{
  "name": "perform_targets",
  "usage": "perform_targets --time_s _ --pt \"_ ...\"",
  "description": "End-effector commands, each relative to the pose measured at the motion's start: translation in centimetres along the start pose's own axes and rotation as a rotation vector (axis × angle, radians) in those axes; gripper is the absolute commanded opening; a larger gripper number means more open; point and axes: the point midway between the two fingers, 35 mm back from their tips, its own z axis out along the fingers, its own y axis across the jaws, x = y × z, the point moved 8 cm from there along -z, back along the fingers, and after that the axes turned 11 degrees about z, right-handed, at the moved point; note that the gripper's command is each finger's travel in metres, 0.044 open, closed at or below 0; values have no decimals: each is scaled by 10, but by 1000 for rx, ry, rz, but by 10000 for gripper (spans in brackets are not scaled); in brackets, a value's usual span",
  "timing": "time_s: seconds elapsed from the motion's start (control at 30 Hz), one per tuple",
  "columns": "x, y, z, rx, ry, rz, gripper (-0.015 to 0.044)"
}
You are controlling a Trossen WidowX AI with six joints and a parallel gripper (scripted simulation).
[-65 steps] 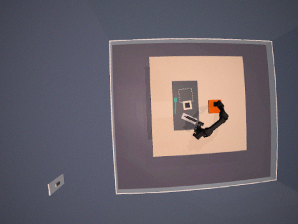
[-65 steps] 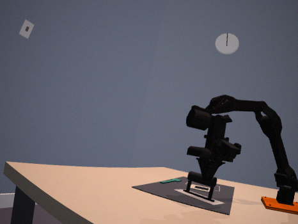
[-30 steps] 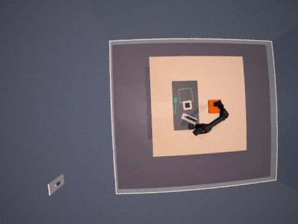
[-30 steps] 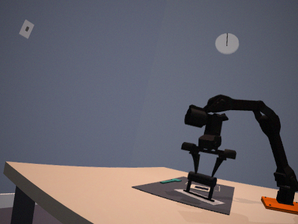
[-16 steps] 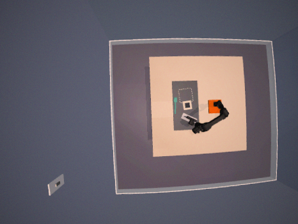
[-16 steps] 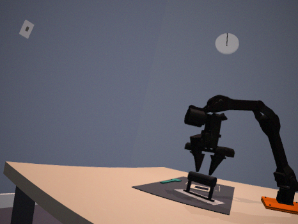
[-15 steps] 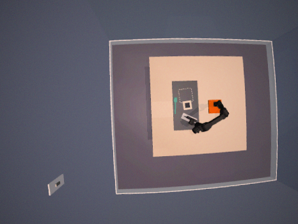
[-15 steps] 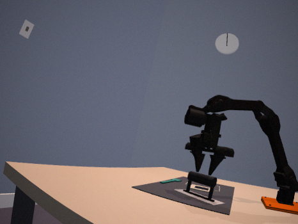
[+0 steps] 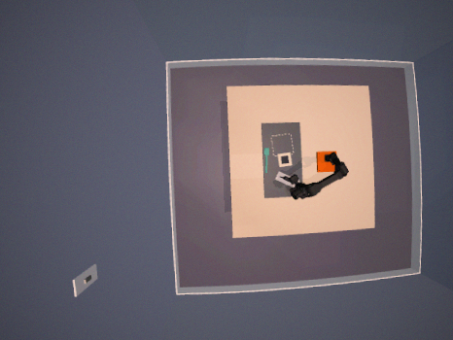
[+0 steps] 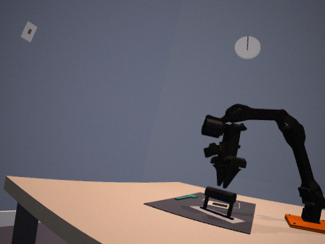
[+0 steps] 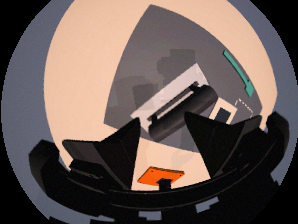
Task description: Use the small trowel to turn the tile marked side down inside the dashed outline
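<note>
Top view: on one dark mat (image 9: 272, 187) (image 10: 174, 206) (image 11: 130, 75), I see one trowel (image 9: 281, 178) (image 10: 220, 195) (image 11: 165, 91), its long axis slanting from upper left to lower right. One tile (image 9: 284, 159) (image 10: 220, 205) (image 11: 223, 113), dark-marked side up, lies beside one dashed outline (image 9: 282, 134) (image 10: 239, 206) (image 11: 244, 101); one teal tool (image 9: 266, 160) (image 10: 185, 197) (image 11: 239, 74) lies apart.

Exterior view: the trowel, a pale flat plate under a raised black cylindrical grip, slopes down rightward. My pincer (image 10: 222, 187) (image 11: 162, 117) hovers above it, partly open, holding nothing.

Wrist view: the grip runs lower left to upper right.
</note>
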Motion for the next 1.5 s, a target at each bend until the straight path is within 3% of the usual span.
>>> perform_targets --time_s 0.0,0.77,1.47 --pt "2 -6 1 1 11 128 270" --pt "7 -35 -6 9 9 920 270" --pt "6 -37 18 9 9 970 270"
